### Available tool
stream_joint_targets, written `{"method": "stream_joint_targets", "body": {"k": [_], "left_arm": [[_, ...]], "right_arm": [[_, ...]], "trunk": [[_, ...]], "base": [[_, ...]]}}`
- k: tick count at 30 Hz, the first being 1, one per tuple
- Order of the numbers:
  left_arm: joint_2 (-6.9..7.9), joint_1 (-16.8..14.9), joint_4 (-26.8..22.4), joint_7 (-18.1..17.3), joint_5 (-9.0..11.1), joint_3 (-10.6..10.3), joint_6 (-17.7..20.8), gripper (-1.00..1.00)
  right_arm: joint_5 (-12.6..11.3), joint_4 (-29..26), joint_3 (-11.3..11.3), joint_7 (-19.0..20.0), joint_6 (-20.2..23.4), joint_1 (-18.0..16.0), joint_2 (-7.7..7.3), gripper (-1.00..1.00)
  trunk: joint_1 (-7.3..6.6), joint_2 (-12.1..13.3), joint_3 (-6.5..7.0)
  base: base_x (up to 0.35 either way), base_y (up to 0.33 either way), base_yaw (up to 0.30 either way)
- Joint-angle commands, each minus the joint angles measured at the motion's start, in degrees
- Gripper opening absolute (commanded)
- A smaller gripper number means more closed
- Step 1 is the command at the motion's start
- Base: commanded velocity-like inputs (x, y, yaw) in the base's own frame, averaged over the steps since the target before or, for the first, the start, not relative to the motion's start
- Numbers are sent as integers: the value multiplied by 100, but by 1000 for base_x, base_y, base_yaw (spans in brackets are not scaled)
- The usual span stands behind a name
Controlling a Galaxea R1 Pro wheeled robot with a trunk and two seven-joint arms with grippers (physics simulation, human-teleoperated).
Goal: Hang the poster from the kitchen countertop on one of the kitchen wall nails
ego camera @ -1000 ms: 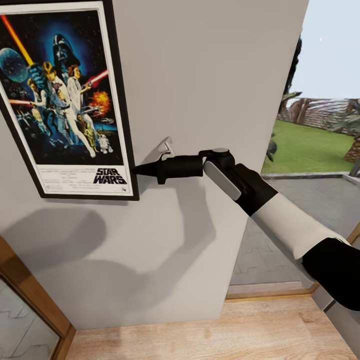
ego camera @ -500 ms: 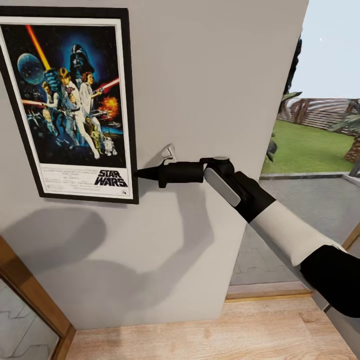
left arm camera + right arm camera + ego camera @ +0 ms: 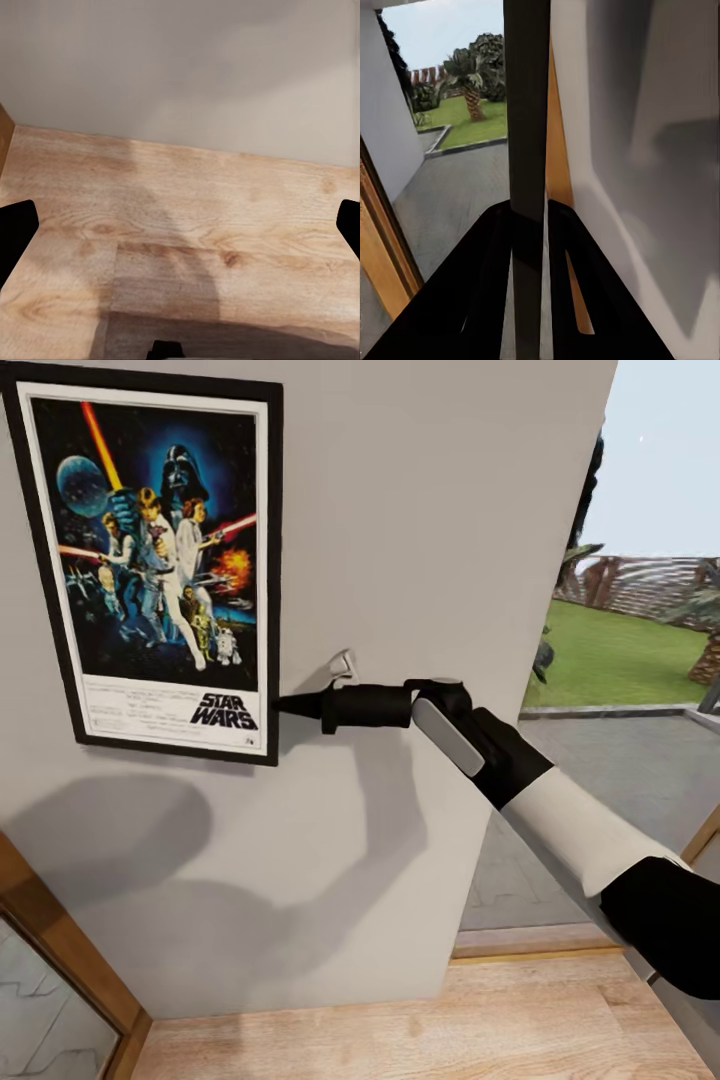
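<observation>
Poster [image 3: 165, 565] shifted right; right claw [image 3: 283, 706] pinching frame, wall [image 3: 420, 510] behind.

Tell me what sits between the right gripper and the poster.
Nothing does. In the head view the right gripper reaches the poster at its lower right frame edge, and in the right wrist view its fingers are shut on that edge.

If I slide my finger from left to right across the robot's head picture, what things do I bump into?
The wooden door frame → the poster → the right end effector pinching the poster's edge → the small light-coloured part on the end effector → the robot's black and white arm → the green lawn outside.
</observation>
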Motion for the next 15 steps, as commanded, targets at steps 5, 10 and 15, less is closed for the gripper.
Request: {"method": "stream_joint_targets", "body": {"k": [5, 10, 15], "left_arm": [[0, -1, -13, -44, 49, 6, 14, 100], [0, -1, -15, -45, 49, 7, 14, 100], [0, -1, -19, -45, 49, 7, 14, 100]], "right_arm": [[-128, 0, 0, -22, 47, 3, -5, -100], [-128, 0, -9, -27, 47, 9, -5, -100], [-131, 7, -11, -206, 47, 11, -5, -100]], "trunk": [[4, -12, -11], [4, -12, -11], [4, -12, -11]], "base": [[0, 0, 0], [0, 0, 0], [0, 0, 0]]}}
